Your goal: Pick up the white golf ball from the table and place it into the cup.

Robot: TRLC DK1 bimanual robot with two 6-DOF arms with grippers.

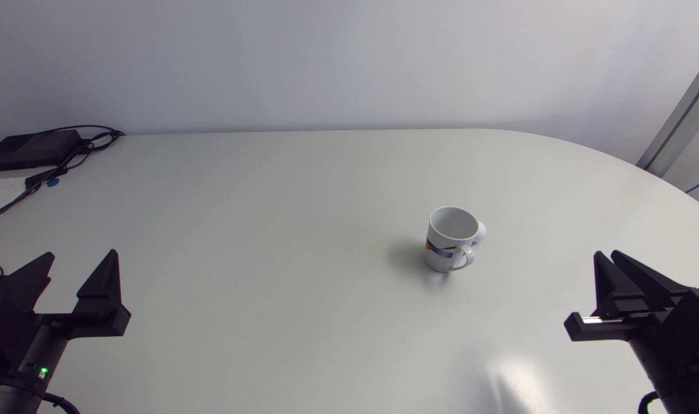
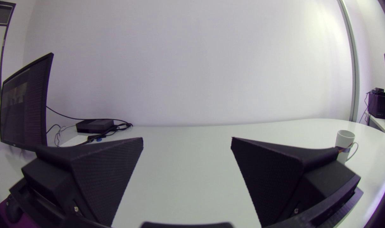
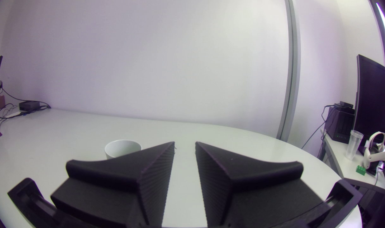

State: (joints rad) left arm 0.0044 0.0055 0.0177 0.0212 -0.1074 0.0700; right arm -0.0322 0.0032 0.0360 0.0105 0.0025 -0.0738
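A white cup (image 1: 451, 238) with a handle and a coloured band stands upright right of the table's middle. The white golf ball (image 1: 481, 231) lies against the cup's far right side, mostly hidden by it. My left gripper (image 1: 81, 253) rests open and empty at the near left, far from both. My right gripper (image 1: 611, 259) sits nearly closed and empty at the near right, well short of the cup. In the left wrist view the cup (image 2: 345, 143) shows past one finger of the left gripper (image 2: 186, 139). The right wrist view shows the cup (image 3: 122, 148) ahead of the right gripper (image 3: 185, 144), behind one finger; the ball is hidden.
A black box (image 1: 33, 148) with cables (image 1: 67, 161) sits at the back left corner, with a sheet of paper (image 1: 1, 194) near it. The table's rounded edge (image 1: 660, 175) curves away at the back right.
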